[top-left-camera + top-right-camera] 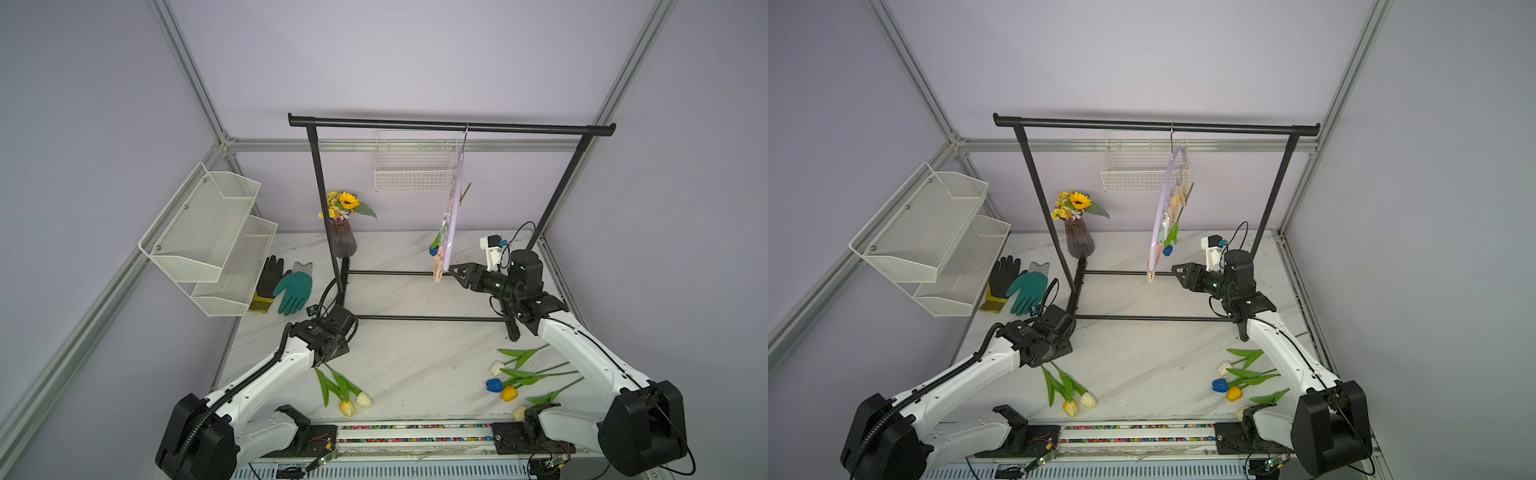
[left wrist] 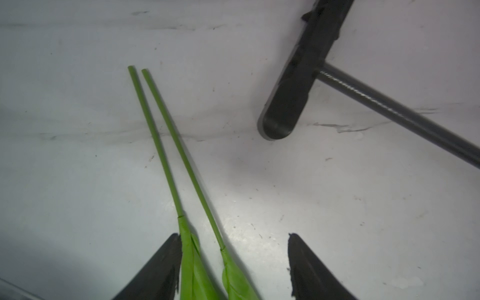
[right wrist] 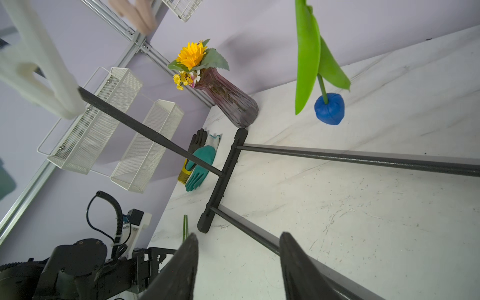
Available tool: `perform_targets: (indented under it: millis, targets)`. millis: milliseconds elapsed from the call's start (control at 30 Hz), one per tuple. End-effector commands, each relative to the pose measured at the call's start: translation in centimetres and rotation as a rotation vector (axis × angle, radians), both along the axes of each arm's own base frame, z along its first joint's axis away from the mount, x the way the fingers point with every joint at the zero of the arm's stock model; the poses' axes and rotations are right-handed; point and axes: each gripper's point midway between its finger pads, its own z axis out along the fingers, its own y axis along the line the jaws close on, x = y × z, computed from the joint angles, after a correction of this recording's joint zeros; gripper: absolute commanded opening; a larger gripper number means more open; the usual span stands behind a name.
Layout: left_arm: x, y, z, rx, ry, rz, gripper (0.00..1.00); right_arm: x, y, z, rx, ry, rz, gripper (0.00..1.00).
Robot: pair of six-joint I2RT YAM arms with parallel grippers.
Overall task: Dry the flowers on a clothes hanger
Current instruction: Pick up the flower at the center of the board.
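Stems of two tulips lie flat on the marble bench [image 1: 415,361] under the left hand [image 2: 234,237], which is lowered over them with its fingers [image 2: 161,270] spread wide and gripping nothing. In the left wrist view both green stems [image 2: 181,155] run between the two fingers. One stem, wrapped in a leaf, lies right against one finger. The second sits in the gap, nearer that same finger than its opposite. In both top views the heads of this pair, a yellow tulip [image 1: 347,408] and a cream tulip [image 1: 364,400], point toward the robot's edge of the bench, and the wrist hides the hand itself.

The lilac clothes hanger [image 1: 455,216] hangs by its metal hook from the rail of the black garment rack [image 1: 415,123], turned almost edge-on. A pegged blue tulip [image 3: 329,109] hangs from it head down, its leaves above the head. The right hand [image 1: 1177,272] is raised level with the hanger's lower end, near a beige peg [image 1: 1151,275]. Its fingers stand apart with nothing between them, and a top view shows a gap between hand and hanger.

Four loose tulips [image 1: 493,384] lie on the bench beside the right arm, well apart from both hands: cream, blue and yellow heads close together, and another cream head by the arm's base.

A sunflower bouquet in a purple vase [image 1: 344,239] stands by the rack's left post, with a green glove [image 1: 293,286] and a black glove [image 1: 268,282] lying near it.
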Motion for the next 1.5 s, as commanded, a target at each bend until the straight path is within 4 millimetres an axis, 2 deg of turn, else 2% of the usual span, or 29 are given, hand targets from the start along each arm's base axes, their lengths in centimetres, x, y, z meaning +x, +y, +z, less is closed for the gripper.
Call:
perform_targets:
  millis: [0,167,267,400,767,900,1033,1233,1467]
  targets:
    - [-0.1,0.9,-0.9,-0.014,-0.026,0.078,0.59,-0.1,-0.4,-0.9,-0.019,0.033,-0.020,0.53]
    - [-0.3,0.6,-3.2,-0.033,0.009,0.075,0.51,-0.1,-0.1,-0.7,-0.010,0.048,-0.005,0.53]
    - [-0.2,0.4,-4.0,-0.040,0.027,0.066,0.41,0.2,0.0,-0.6,-0.006,0.050,-0.002,0.53]
    - [-0.1,0.1,-4.8,-0.048,0.039,0.063,0.38,0.5,0.2,-0.5,0.009,0.061,0.000,0.53]
    - [-0.2,0.3,-5.7,-0.047,0.060,0.074,0.28,0.5,-0.1,-0.8,0.005,0.072,-0.019,0.53]
    - [-0.5,0.2,-6.0,-0.062,0.060,0.076,0.20,0.4,-0.2,-0.7,-0.003,0.084,-0.028,0.53]
    - [-0.7,0.1,-6.3,-0.082,0.059,0.073,0.17,-0.1,-0.5,-0.6,0.012,0.091,-0.043,0.53]
    - [-0.7,0.1,-5.5,-0.119,0.021,0.096,0.07,-1.0,-1.0,-0.1,0.025,0.104,-0.071,0.52]
    - [-0.3,0.0,-2.4,-0.202,-0.090,0.145,0.01,-2.5,-1.6,1.8,0.079,0.085,-0.108,0.52]
